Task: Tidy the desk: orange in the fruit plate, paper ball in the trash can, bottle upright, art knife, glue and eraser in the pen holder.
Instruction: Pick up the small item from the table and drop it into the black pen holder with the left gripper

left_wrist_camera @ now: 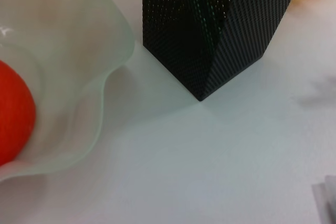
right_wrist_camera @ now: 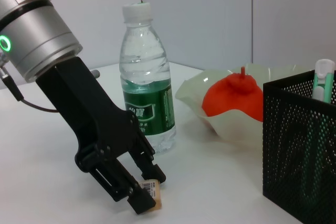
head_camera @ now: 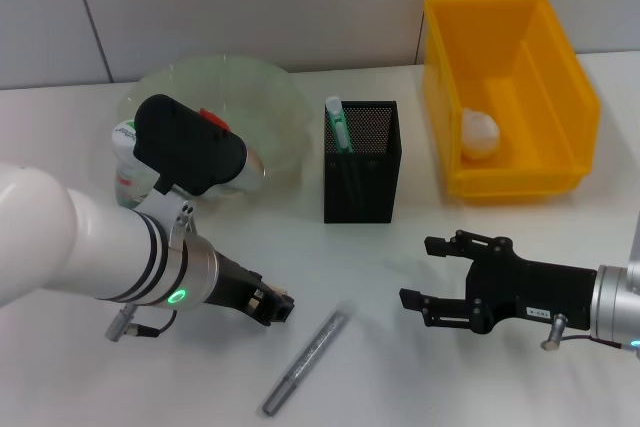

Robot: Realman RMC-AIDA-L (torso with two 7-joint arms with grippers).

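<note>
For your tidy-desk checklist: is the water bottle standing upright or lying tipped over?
Upright. In the right wrist view the bottle stands on its base on the table, white cap at the top, beside the fruit plate.

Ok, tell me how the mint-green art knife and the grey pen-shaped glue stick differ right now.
The mint-green art knife stands upright inside the black mesh pen holder; the grey pen-shaped glue stick lies flat on the white desk, outside it. The knife is half hidden by mesh; the glue stick shows whole. Neither gripper touches either. Both are slim and pen-like.
</note>
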